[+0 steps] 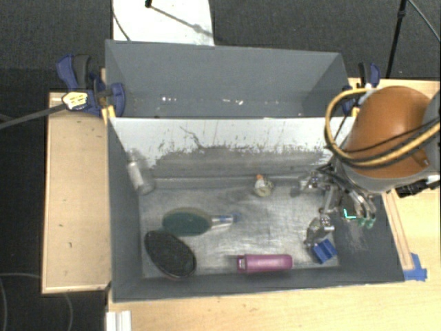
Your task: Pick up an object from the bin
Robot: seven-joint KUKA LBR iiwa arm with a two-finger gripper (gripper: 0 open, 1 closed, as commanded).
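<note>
Scratched grey bin (227, 81) floor lies mostly bare, and at lower right the gripper (318, 232) hangs close over a small blue block (324, 252) near a purple tube (264, 262); whether it is open or closed I cannot tell, so the lift seems not yet done.

Robotics test lab: a grey metal bin (227, 81) sits on a pale wooden worktop (275, 312) above a dark carpeted floor (41, 19), where a black cable (27, 118) trails. A robot arm's orange wrist cover (386, 126), looped with yellow and black wiring, hangs over the bin's right side. Odd loose items, among them a purple tube (264, 262), lie on its scuffed bottom.
</note>
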